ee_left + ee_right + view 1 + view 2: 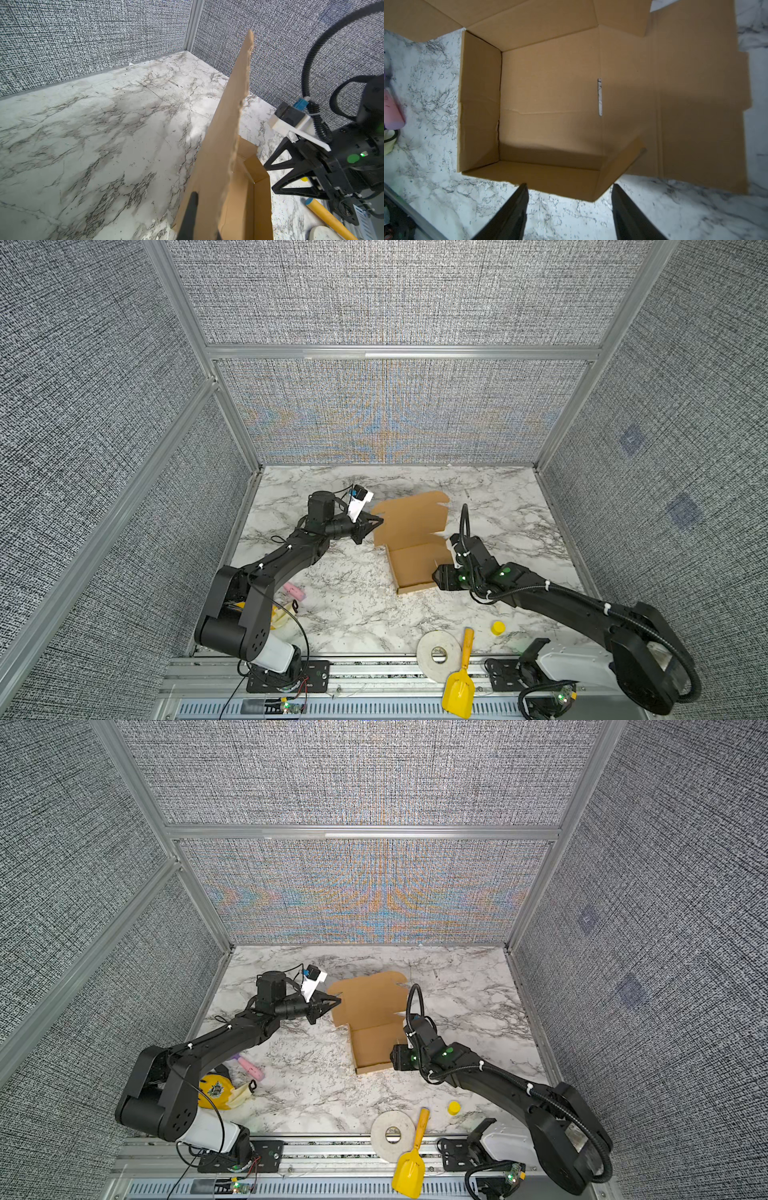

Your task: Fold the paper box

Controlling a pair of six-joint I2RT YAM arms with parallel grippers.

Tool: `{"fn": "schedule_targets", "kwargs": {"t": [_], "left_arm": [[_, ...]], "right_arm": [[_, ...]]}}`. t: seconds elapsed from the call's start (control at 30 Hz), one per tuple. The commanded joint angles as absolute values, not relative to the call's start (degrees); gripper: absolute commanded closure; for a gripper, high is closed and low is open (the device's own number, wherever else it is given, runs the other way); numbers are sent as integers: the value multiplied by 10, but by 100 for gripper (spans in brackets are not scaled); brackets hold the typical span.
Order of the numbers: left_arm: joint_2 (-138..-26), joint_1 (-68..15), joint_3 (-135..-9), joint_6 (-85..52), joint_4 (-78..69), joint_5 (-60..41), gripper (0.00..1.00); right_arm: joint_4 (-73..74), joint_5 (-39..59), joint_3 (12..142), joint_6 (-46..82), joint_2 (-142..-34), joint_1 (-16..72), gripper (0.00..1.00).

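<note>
1. marble-print desk (pixel 332 614), boxed in by grey woven panels on aluminium rails. the box (pixel 415 564) sits mid-desk between my two arms.
2. step in hand, as i judge it: standing up the tray walls. the front wall (pixel 479 104) is upright. the side wall (pixel 550 178) nearest my right gripper leans outward, and its tab (pixel 623 160) hangs loose.
3. my left gripper (pixel 376 523) is pressed together on the lid (pixel 409 514), pinching its edge. it holds the lid tilted steeply up at the far side.
4. my right gripper (pixel 569 187) is spread and holds nothing, just beside the leaning side wall.
5. next, i think, the side wall needs pushing upright and the tab tucking in at the corner, with the lid held clear. only then can the lid come down.
6. the box is plain brown corrugated card, matte and stiff, bending cleanly only at its scored creases. a wrinkle runs across the floor (pixel 550 112). a narrow slit (pixel 599 96) at the back crease shows marble through it. the lid's free edge is notched, and its cut side looks ragged from my left wrist. a sheet this thin may buckle if pushed away from a crease.
</note>
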State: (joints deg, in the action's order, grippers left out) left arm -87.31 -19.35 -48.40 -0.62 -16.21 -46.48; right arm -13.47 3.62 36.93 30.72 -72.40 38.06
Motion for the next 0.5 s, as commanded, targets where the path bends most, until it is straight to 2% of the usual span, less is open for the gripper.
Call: {"fn": "schedule_targets", "kwargs": {"t": [0.0,0.13,0.33,0.47], "left_arm": [[-873,-193,-483,0,-157,-467,100],[-869,-194,-483,5,-154,-466,100],[-870,-194,-486,0,-156,-470,100],[-874,-194,-483,3,-158,-465,100]], "right_arm": [[-126,68,383,237,-748,375,36],[-179,63,400,221,-739,371,36],[-176,80,335,211,-654,357,36],[-181,112,325,172,-645,356,36]]}}
